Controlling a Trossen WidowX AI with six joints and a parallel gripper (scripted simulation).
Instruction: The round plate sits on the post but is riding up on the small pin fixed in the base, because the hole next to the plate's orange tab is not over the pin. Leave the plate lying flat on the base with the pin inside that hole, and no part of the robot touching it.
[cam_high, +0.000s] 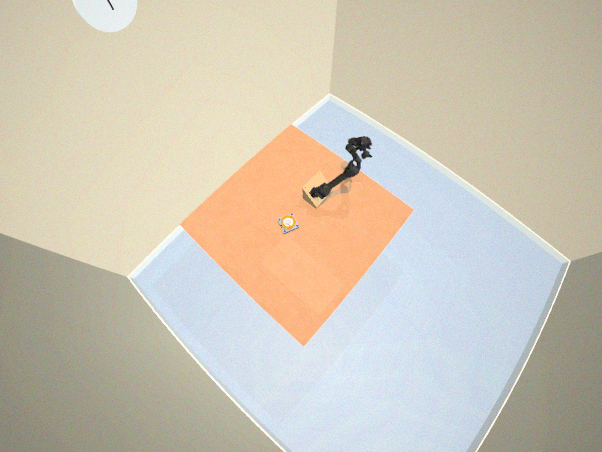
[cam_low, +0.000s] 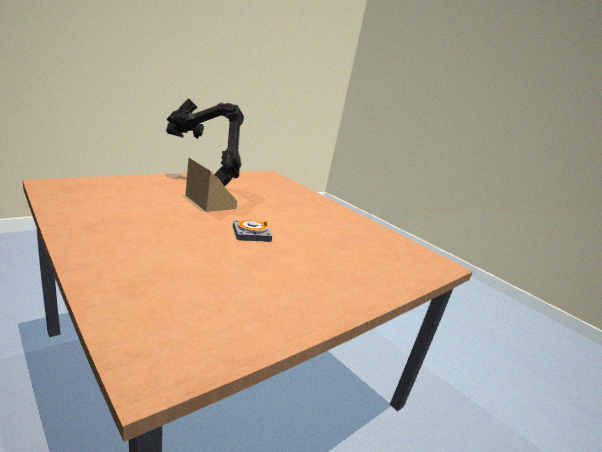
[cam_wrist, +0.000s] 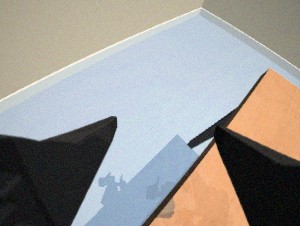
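Plate (cam_low: 252, 224) tiny on base (cam_low: 253, 235); pin indiscernible; tool (cam_wrist: 165, 137) released, well apart.

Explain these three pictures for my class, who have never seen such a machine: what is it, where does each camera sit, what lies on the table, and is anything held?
The black jointed machine is a robot arm, mounted on a tan wedge-shaped block on the orange-brown square table. Its two-fingered gripper hangs high in the air. One picture looks down from the ceiling, one from the side of the room, one from a camera on the arm's wrist, where two dark fingers frame the view, spread wide with nothing between them, looking past the table's edge. On the table lies a small grey square base carrying a round white plate with an orange rim. The arm is well away from it.
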